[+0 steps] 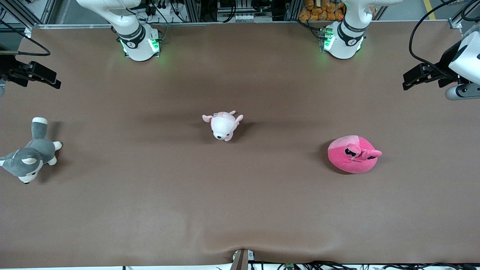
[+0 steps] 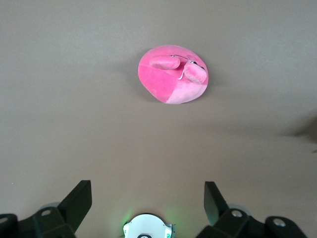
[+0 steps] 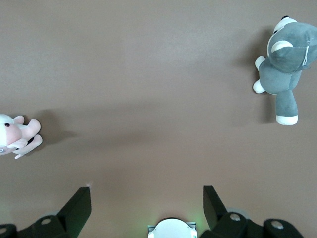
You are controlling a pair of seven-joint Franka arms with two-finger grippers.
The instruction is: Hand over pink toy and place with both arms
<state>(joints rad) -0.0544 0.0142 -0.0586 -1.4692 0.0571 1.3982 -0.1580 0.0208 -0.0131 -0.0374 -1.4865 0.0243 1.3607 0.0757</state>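
Hot-pink, round plush toy point(image 1: 353, 154) lies on the brown tabletop point(image 1: 240, 210), toward my left arm's end from the pale pink-and-white plush animal point(image 1: 223, 125). My left tool point(image 2: 147, 201) and right tool point(image 3: 146, 201) hang spread wide, empty.

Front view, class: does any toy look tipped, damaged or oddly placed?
Only the grey-and-white husky stands out: it lies on its side at the table's edge, at the right arm's end. The pink toy and the pale pink-and-white plush look undamaged.
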